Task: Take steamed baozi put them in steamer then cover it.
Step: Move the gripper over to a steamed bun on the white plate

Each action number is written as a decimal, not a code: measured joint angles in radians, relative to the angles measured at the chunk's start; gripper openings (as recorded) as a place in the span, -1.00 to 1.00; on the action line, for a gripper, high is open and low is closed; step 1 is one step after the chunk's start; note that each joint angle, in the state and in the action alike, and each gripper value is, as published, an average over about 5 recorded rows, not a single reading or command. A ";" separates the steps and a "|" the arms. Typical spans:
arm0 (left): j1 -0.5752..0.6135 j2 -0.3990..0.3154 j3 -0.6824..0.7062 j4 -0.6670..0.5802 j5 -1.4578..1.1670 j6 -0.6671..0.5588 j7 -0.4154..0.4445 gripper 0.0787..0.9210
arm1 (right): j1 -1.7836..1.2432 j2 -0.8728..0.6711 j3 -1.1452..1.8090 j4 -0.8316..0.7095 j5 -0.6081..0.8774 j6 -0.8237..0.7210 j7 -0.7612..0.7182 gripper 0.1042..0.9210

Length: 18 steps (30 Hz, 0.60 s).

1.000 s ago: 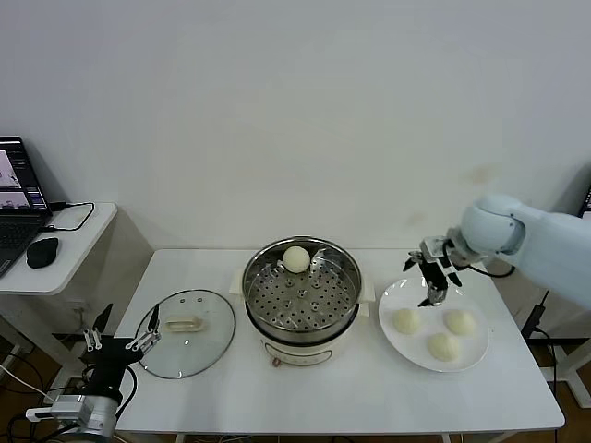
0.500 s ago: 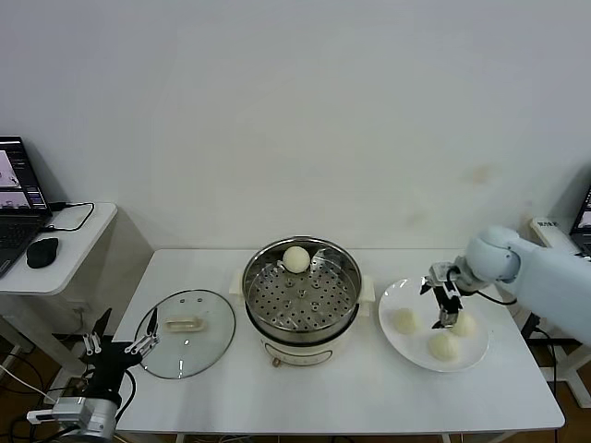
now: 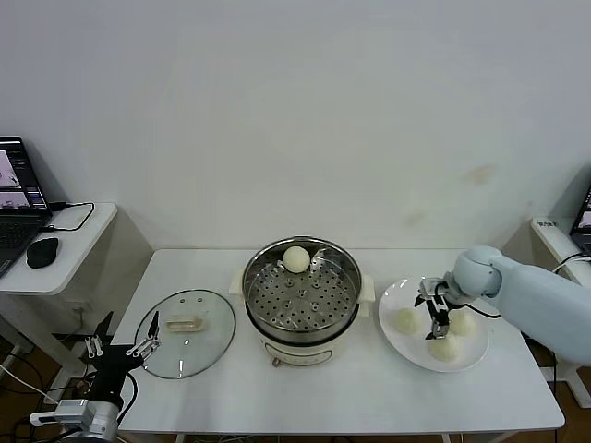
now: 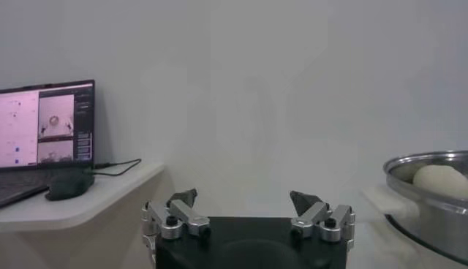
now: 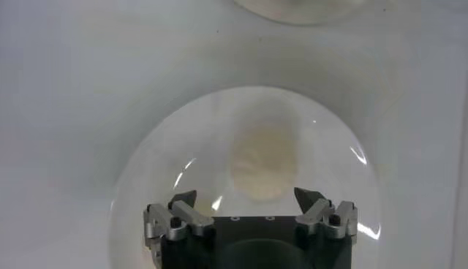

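Baozi: three on the plate at right, one in the steamer.
Left hand (image 3: 118,351) hangs spread and empty at lower left, before the counter (image 3: 323,397). Cover (image 3: 186,320) lies left of centre. Right hand (image 3: 436,311), fingers wide, grips nothing above the plate (image 3: 392,334) and its baozi (image 3: 444,348). Steamer (image 3: 302,295) sits mid-frame, one bun (image 3: 295,259) at its far edge.

Four baozi (image 3: 295,258), one steamer (image 3: 302,326), one cover (image 3: 208,343), one plate (image 3: 395,338), two laptops (image 3: 17,198)
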 measured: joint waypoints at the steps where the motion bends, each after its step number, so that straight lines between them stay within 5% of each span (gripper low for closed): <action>1: 0.000 -0.001 0.000 0.001 0.000 -0.001 0.000 0.77 | -0.005 0.007 0.005 -0.007 -0.002 0.000 0.002 0.76; 13: -0.002 -0.008 0.003 0.008 0.003 -0.004 0.001 0.77 | -0.045 0.072 0.044 -0.074 -0.033 0.002 0.020 0.75; 18: -0.003 -0.010 0.005 0.011 0.003 -0.006 0.001 0.77 | -0.054 0.093 0.056 -0.096 -0.043 0.002 0.026 0.59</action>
